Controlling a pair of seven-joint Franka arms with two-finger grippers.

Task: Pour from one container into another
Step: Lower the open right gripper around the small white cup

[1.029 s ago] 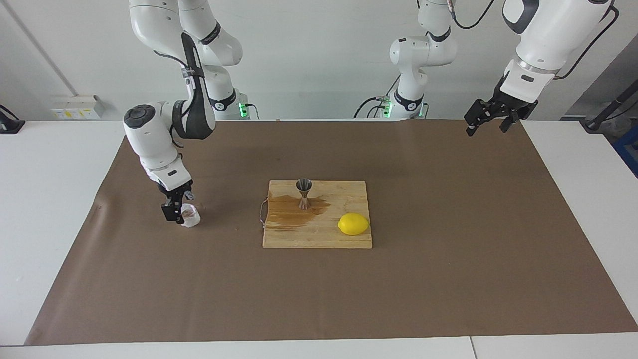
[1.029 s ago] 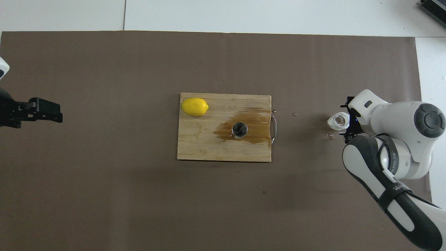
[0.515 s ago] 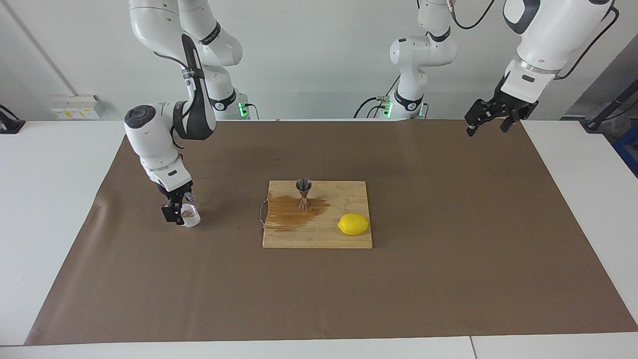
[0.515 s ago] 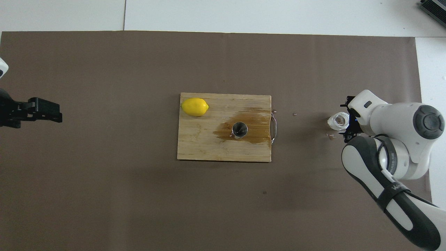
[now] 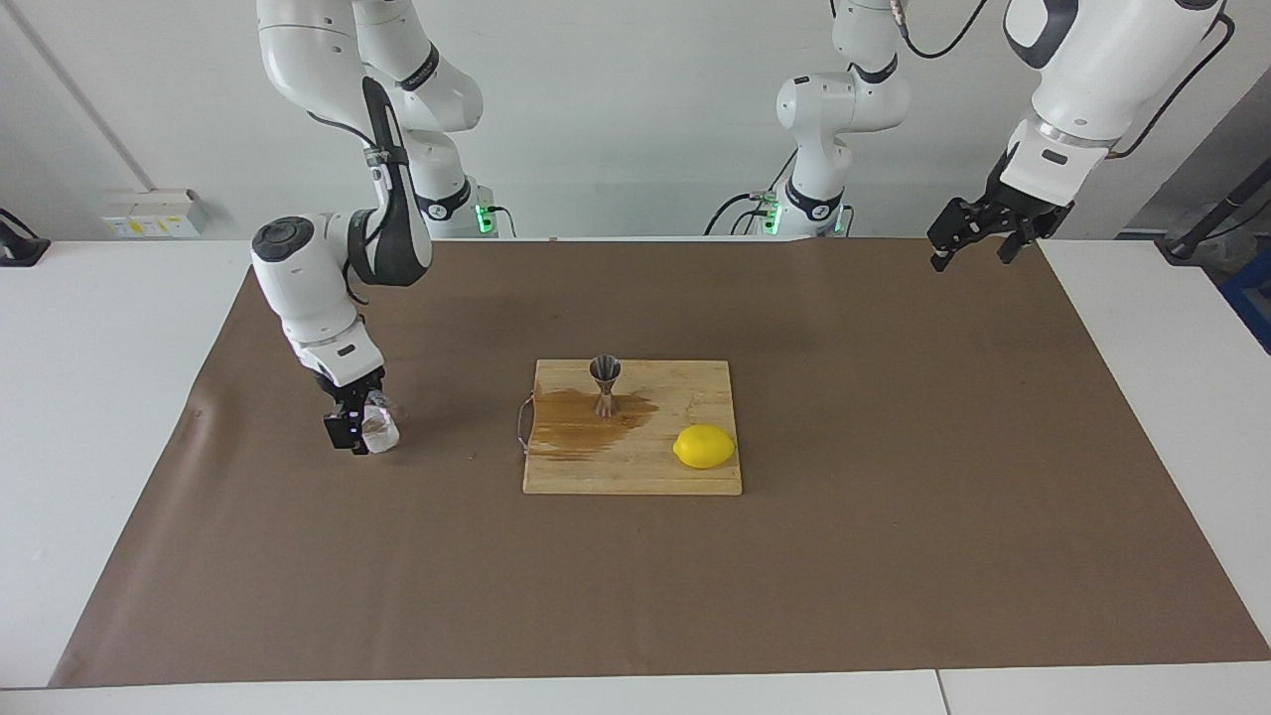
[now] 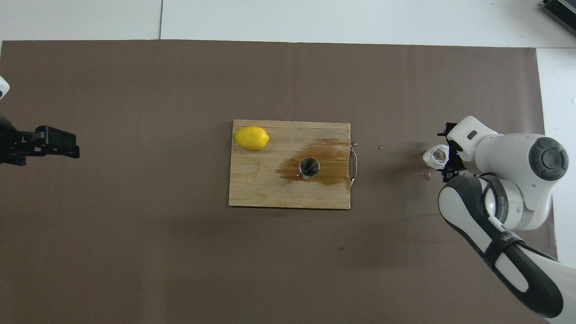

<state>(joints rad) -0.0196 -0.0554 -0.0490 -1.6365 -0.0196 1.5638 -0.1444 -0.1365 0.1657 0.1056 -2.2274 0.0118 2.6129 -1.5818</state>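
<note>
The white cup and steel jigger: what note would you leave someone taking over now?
Left gripper: open, waiting over the brown paper's corner.
Right gripper: at the small crinkled translucent white cup on the paper, toward the right arm's end; grip unclear.
Shiny steel hourglass jigger: upright on the wooden board, in a brown puddle.
Done: apparently a spilled pour. Left: check the jigger's fill.

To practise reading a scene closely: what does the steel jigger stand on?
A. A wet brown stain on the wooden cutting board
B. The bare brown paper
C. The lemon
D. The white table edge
A: the jigger stands upright in the brown stain on the cutting board.
</note>
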